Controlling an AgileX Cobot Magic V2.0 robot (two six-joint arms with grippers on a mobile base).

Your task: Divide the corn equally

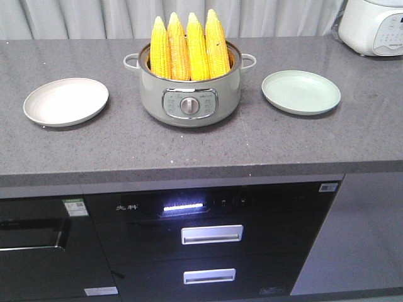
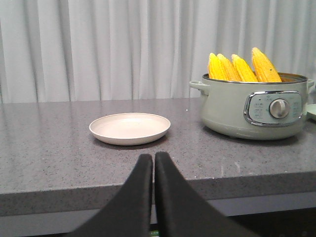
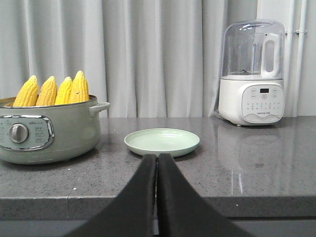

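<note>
Black left gripper: fingers pressed shut together, gripping nothing, low at the counter's near edge.
Black right gripper: likewise closed on nothing, near edge, further right.
Grey speckled counter: stone-like; pale curtain behind, white blender far right, dark drawers beneath.
Yellow corn: four cobs upright, tips up, well apart from both grippers, right of the left one, left of the right one.
Pale green pot: centre, holding all four cobs.
Plates: beige plate left of pot, green plate right.
</note>
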